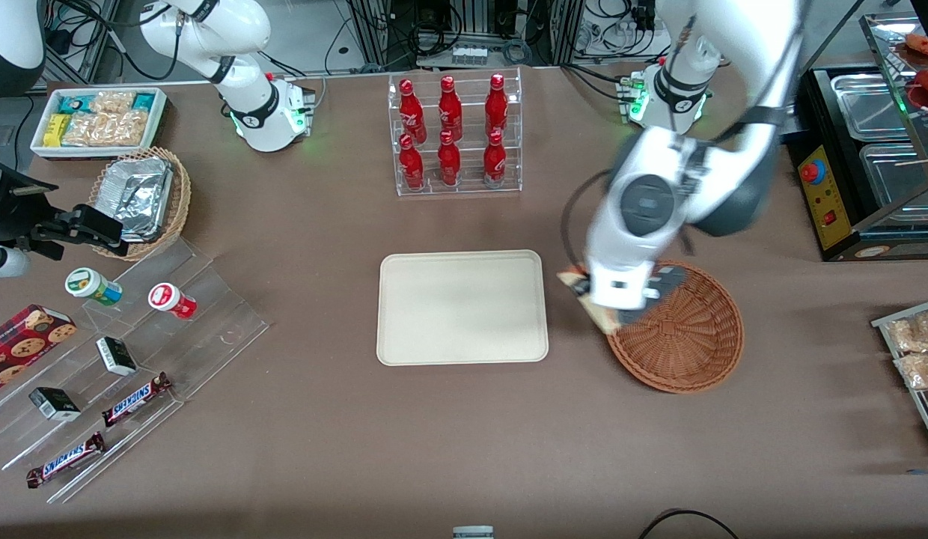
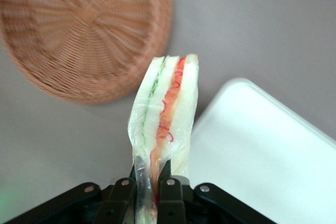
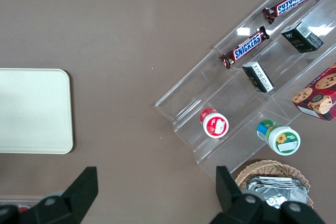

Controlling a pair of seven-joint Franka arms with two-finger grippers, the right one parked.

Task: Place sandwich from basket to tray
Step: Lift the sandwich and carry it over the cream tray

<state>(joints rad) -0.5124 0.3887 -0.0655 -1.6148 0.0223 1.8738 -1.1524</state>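
Sandwich (image 2: 167,109) in hand: your pincer (image 2: 151,186) is clamped on one end of the wrapped wedge, its two black fingers (image 2: 170,195) pressed against the bread on either side, so the green and red-orange filling layers face the wrist camera edge-on. From the front you see the pincer (image 1: 595,299) raised over the gap between the basket (image 1: 681,329) and the tray (image 1: 462,307), right at the basket's rim on the side that faces the tray, with a corner of the sandwich (image 1: 571,278) poking out from under the arm's wrist. The basket (image 2: 84,30) holds nothing that you can see, and its woven floor shows bare in the wrist view. A rounded corner of the tray (image 2: 262,150) lies just under the sandwich's tip in that same view, apart from the basket, with brown tabletop (image 1: 464,449) between them. The tray's surface is bare and cream-coloured. Farther from the front camera than the tray stands a clear rack of red bottles (image 1: 453,131).
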